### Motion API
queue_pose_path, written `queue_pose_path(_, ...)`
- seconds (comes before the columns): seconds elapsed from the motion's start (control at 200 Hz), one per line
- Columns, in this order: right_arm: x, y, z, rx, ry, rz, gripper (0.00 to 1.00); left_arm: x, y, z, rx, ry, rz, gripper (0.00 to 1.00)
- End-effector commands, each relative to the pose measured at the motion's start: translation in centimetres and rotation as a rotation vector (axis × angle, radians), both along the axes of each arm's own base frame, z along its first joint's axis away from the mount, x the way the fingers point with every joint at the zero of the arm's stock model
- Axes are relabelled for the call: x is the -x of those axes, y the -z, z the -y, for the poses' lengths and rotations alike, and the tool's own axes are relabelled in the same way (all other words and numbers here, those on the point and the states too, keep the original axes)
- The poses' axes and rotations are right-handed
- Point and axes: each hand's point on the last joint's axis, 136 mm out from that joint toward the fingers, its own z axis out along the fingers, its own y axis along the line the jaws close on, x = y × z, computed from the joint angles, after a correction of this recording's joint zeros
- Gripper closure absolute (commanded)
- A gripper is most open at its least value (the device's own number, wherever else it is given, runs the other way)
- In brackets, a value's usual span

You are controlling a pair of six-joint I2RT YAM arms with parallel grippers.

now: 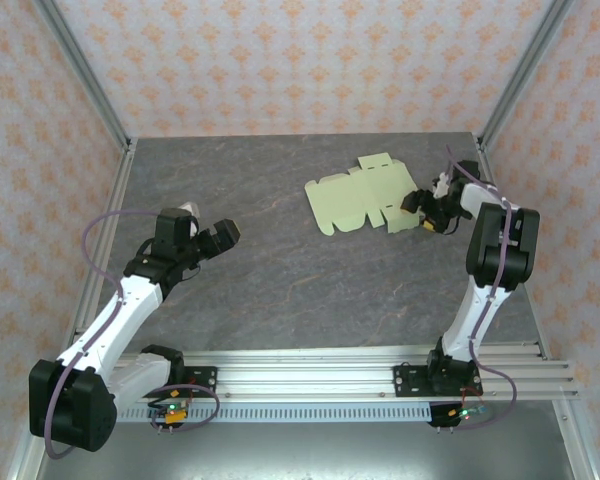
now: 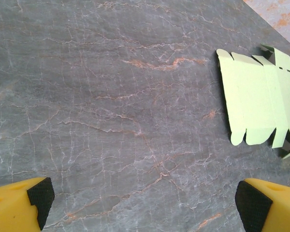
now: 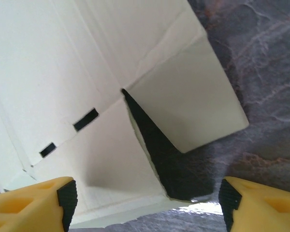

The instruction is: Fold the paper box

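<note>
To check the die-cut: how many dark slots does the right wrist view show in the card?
2. One slot sits left of centre; the other, lower left of it. More may lie outside the view.

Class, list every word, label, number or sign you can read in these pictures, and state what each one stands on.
None can be read.
The paper box is plain card with only cut slots; the walls carry an ornamental pattern, not lettering; the table shows only marbled veins.
</note>
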Motion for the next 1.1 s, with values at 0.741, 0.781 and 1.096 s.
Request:
queue_pose_path(0.741,-0.3,-1.6,-7.3,-0.323,-0.278,0.120,0.59,-0.7,0.5,1.5,0.017,0.073,-0.055,0.00)
queue_pose_path(0.781,-0.2,-1.7,-7.8,-0.360,-0.286,0.111,0.63,-0.7,0.7,1.6,0.023,0.071,-0.054,0.00)
queue_pose_path(1.096,0.1,-2.2,-9.0,-0.417,-0.298,0.104,0.82,-0.5,1.3,2.0,0.039,0.078,-0.065,0.00)
